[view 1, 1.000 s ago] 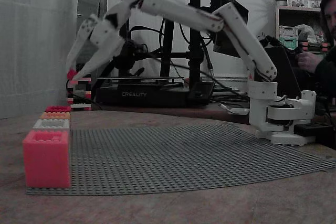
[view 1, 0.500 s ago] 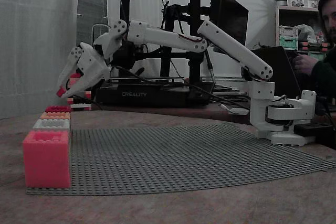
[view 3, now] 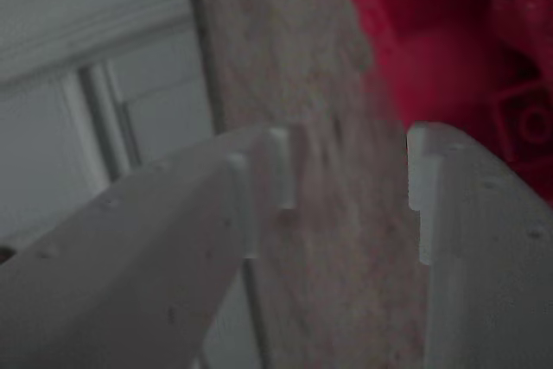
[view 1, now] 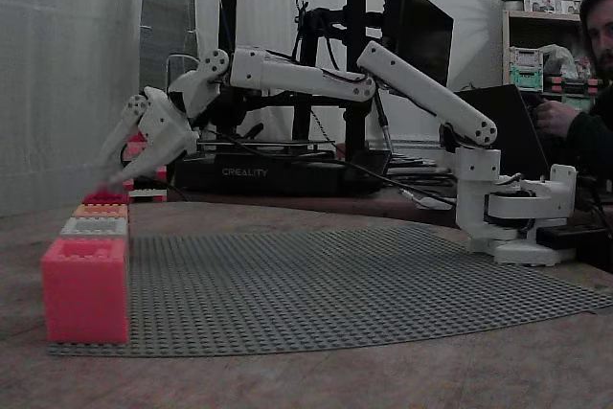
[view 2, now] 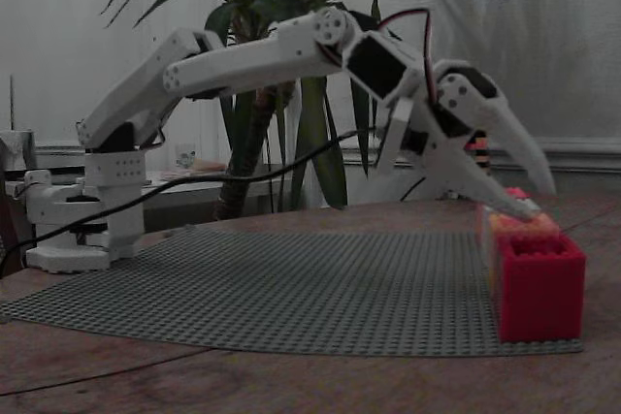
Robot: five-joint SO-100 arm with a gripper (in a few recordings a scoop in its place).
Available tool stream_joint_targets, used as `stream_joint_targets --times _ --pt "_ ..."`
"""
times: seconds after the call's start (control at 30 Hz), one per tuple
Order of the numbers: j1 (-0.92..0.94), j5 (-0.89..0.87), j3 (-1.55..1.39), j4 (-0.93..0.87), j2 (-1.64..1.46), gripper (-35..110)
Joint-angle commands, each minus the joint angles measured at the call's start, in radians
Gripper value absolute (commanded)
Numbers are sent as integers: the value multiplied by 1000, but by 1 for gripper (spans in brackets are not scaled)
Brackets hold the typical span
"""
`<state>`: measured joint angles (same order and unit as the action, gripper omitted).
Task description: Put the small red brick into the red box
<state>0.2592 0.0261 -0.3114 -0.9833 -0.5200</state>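
Dim room, grey studded baseplate (view 1: 364, 284) on brown worktop. Fingers (view 3: 346, 179) parted, nothing between them, tips low over red box (view 1: 105, 198) at row's far end. Small red brick: cannot tell where, perhaps already dropped inside.

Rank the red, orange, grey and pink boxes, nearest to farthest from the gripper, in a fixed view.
1. red box: far end of the row, just below the gripper.
2. orange box: next toward the camera.
3. grey box: third along.
4. pink box: front end of the row.

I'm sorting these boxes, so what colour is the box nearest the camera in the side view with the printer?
Pink-coral box, clearest in that fixed view.
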Motion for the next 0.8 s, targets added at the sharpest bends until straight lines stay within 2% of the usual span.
stream_joint_targets --times 0.0,0.07,0.13,0.3,0.57,0.77 --pt "9 15 46 17 -44 14" --pt "9 18 37 20 -54 12" --pt "8 9 0 26 -95 0" --pt "-5 14 -318 141 -380 0" --pt "-78 167 -1187 337 -1035 0" --pt "-156 210 -1717 253 -1459 0"
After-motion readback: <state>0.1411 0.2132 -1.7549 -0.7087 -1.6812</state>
